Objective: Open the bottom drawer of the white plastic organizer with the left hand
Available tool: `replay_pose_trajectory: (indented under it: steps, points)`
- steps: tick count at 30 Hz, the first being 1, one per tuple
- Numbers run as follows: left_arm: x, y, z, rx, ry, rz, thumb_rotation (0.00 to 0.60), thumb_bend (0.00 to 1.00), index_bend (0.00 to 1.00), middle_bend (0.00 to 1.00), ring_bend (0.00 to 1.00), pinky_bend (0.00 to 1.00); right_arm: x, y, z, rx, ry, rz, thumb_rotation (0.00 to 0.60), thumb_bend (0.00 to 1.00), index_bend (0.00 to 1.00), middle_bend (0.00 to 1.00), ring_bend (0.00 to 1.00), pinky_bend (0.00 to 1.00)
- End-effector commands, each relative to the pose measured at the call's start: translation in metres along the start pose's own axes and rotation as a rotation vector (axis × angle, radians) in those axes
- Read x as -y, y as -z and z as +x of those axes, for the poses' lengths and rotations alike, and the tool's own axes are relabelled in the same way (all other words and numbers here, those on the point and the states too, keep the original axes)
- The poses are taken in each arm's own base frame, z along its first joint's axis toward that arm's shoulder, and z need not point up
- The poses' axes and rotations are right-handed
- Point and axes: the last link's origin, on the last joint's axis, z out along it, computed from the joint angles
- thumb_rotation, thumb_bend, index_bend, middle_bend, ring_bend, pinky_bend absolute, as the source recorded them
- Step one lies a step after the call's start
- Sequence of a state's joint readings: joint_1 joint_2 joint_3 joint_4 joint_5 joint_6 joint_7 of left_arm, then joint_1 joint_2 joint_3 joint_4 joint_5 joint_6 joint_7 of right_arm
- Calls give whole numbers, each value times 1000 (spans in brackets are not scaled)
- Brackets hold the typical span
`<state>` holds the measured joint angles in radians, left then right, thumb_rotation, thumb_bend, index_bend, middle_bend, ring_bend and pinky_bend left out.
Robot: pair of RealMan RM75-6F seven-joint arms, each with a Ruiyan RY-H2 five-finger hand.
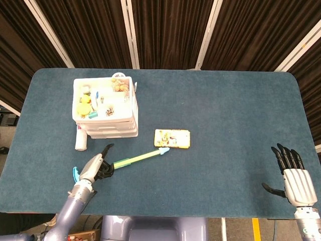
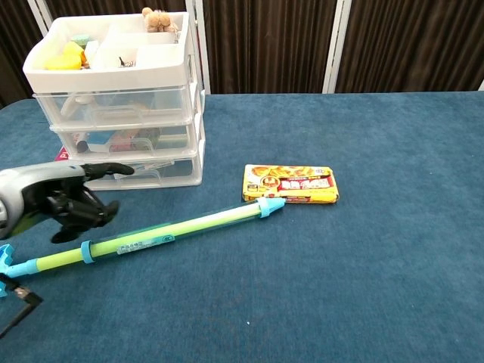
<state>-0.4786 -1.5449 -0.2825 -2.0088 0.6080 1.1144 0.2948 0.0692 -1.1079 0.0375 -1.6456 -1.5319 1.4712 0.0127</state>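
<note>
The white plastic organizer (image 1: 105, 108) stands at the table's far left, with three clear drawers under an open top tray. Its bottom drawer (image 2: 136, 172) is closed, and its handle faces me. My left hand (image 2: 53, 198) hovers in front of the organizer and just left of the drawer. It holds nothing; one finger points toward the drawer front and the others are loosely bent. In the head view the left hand (image 1: 95, 168) is over the toy stick's near end, a short way from the organizer. My right hand (image 1: 296, 181) hangs open at the near right edge.
A long green and blue toy stick (image 2: 151, 236) lies diagonally in front of the organizer, under the left hand. A yellow snack packet (image 2: 290, 184) lies to its right. A clear film roll (image 1: 80, 139) lies beside the organizer's left front corner.
</note>
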Motion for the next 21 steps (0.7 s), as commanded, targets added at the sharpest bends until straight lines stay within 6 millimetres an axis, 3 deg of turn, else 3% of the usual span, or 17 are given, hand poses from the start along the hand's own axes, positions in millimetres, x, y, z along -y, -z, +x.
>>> replay_pose_trajectory:
  steps: [1,21]
  points:
    - [-16,-16,-11,28,98,22,600,632,0,976,881,869,0,0,0,-2,-4,2,600,91,0,0,0,0]
    - [-10,-42,-6,-38,199,120,600,631,0,976,880,870,1,-1,1,1,-19,4,600,92,0,0,0,0]
